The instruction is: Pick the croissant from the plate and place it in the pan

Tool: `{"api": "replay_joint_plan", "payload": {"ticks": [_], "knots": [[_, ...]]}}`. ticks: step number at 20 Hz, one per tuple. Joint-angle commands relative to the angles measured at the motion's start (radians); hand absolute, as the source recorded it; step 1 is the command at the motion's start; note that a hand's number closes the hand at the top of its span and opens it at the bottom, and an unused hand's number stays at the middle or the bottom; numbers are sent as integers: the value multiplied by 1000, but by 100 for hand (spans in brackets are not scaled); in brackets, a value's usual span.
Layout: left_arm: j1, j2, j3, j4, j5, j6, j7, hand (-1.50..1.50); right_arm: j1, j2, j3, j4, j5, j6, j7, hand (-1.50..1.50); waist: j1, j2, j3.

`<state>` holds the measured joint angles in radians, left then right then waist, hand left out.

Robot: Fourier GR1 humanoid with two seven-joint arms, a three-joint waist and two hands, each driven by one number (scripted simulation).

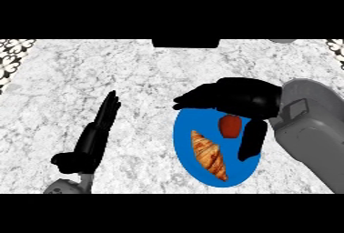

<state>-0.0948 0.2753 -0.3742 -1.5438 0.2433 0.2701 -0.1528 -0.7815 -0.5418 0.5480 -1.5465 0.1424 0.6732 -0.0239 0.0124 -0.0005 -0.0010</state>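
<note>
A golden-brown croissant (209, 155) lies lengthwise on a blue plate (186, 150), toward its left and lower side. My right hand (238, 98) hovers over the plate's upper part, fingers stretched out to the left and thumb (251, 141) hanging down over the plate's right side. The hand is open and holds nothing; the croissant lies apart from it, left of the thumb. My left hand (97, 132) rests open on the counter at the left, fingers straight and pointing away. No pan shows in this view.
A small red fruit (230, 125) sits on the plate just under my right palm, right of the croissant's upper end. A dark object (186, 43) sits at the counter's far edge. The marble counter (80, 68) stretches all around.
</note>
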Motion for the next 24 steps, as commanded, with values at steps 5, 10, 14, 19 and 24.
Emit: {"api": "replay_joint_plan", "payload": {"ticks": [5, 10, 14, 19, 24], "knots": [[20, -2, 10, 19, -13, -15, -23, 0, -73, 63, 236, -47, 221, 122, 161, -150, 1, -2, 0], [42, -7, 8, -19, -19, -19, -6, 0, -33, 141, 377, -33, 382, 118, 198, -150, 2, -2, 1], [36, 21, 72, -15, 14, -76, -6, 0, 47, 72, 386, -61, 489, 113, 147, -150, -9, -1, 1], [41, -4, 96, 1, 2, -110, -26, 0, 73, 123, 361, 48, 604, 91, 73, -150, -7, 1, 1], [97, -48, 54, -65, -69, -73, 4, 0, 124, 166, 320, 93, 698, 76, 27, -150, -6, 0, 1]]}}
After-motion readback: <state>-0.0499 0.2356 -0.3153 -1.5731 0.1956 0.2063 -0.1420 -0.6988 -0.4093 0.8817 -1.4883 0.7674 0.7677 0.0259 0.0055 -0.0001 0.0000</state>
